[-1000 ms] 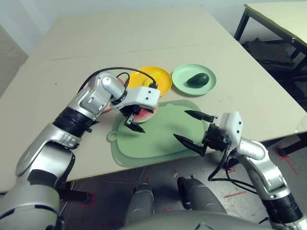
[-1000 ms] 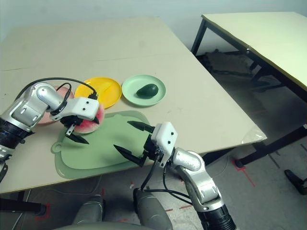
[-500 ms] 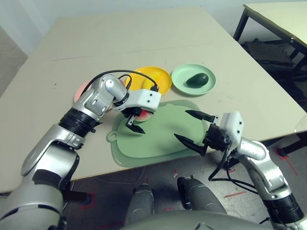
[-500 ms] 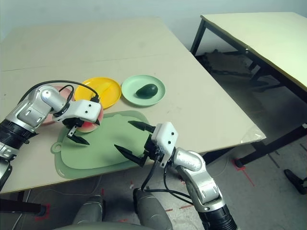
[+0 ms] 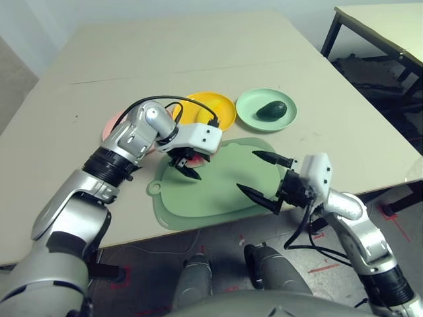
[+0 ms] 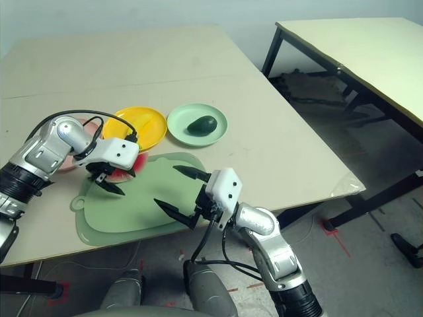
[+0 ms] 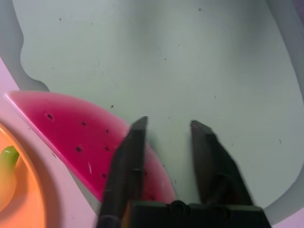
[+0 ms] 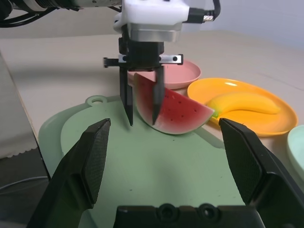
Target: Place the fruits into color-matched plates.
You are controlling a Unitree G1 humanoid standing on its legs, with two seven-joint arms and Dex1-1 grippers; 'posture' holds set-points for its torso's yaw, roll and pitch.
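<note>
Red plastic watermelon wedge with green rind (image 8: pixel 173 111) rests at the edge of the large green mat (image 5: pixel 225 188), beside the pink round plate (image 8: pixel 183 73). The left gripper (image 8: pixel 141 102) straddles its tip, fingers parted, not clamped. The right gripper (image 5: pixel 263 178) hovers spread wide. Banana (image 8: pixel 244 102) and avocado (image 5: pixel 271 109) occupy separate plates.

The left gripper (image 8: pixel 141 110) points down, fingers slightly parted beside the watermelon (image 8: pixel 173 110) on the mat (image 8: pixel 142 175); a banana (image 8: pixel 244 103) lies in the orange plate (image 8: pixel 266 124).
</note>
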